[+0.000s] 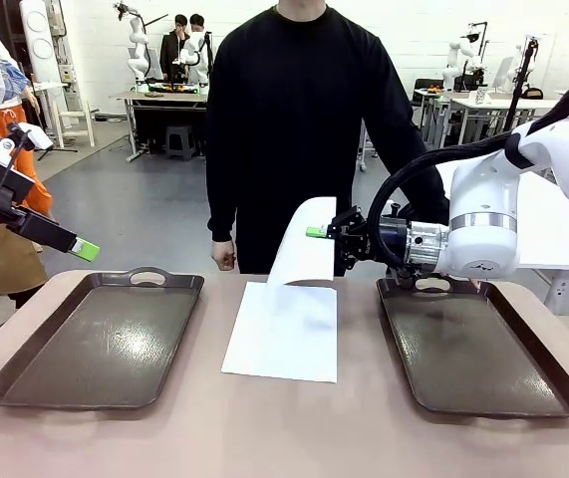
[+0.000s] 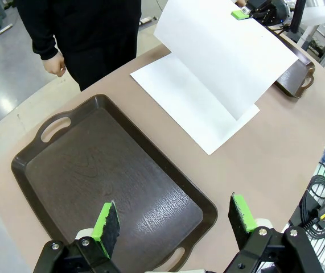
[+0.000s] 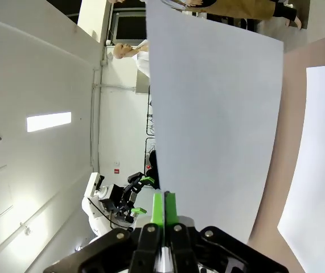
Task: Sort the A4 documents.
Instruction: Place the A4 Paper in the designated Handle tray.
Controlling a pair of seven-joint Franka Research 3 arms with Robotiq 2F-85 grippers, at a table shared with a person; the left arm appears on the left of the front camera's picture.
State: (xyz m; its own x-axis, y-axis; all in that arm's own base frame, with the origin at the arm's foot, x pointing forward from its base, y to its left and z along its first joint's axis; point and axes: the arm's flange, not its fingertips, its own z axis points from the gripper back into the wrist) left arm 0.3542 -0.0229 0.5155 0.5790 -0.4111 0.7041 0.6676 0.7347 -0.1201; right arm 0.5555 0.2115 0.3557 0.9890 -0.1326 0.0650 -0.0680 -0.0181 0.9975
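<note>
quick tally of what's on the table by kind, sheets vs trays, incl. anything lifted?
White A4 sheets: 2 (lifted sheet pinched in the right claw, flat sheet lying between the trays)
Dark brown trays: 2 (left tray, right tray)
Total: 4

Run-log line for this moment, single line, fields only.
right pincer: shut on upper sheet, raised above lower sheet | left pincer: open, above left tray | lower sheet: flat on table, left of right tray
</note>
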